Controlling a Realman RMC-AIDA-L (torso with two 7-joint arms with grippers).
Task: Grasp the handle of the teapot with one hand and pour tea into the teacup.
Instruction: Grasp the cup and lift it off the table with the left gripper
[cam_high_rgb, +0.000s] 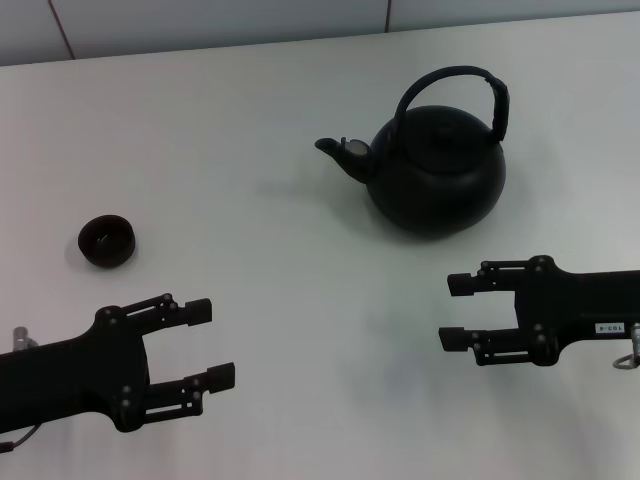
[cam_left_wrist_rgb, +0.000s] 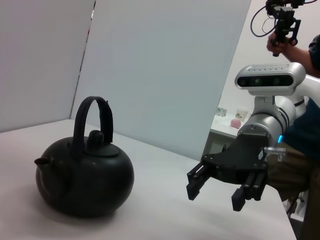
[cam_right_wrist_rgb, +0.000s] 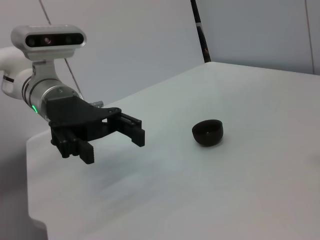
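Note:
The matte-black teapot (cam_high_rgb: 435, 170) stands upright at the back right of the white table (cam_high_rgb: 300, 300), spout pointing left and arched handle (cam_high_rgb: 455, 78) upright. It also shows in the left wrist view (cam_left_wrist_rgb: 85, 177), with its handle (cam_left_wrist_rgb: 92, 107). The small dark teacup (cam_high_rgb: 106, 241) sits at the left, also in the right wrist view (cam_right_wrist_rgb: 208, 132). My right gripper (cam_high_rgb: 452, 312) is open and empty, in front of the teapot and apart from it; it also shows in the left wrist view (cam_left_wrist_rgb: 215, 192). My left gripper (cam_high_rgb: 212, 343) is open and empty, nearer than the cup; it also shows in the right wrist view (cam_right_wrist_rgb: 114, 147). No tea shows.
A white wall (cam_high_rgb: 300, 20) runs behind the table's far edge. In the left wrist view a person (cam_left_wrist_rgb: 300, 130) holding a device stands beside the robot's right wrist camera (cam_left_wrist_rgb: 270, 77). The table's edge (cam_right_wrist_rgb: 37, 200) shows in the right wrist view.

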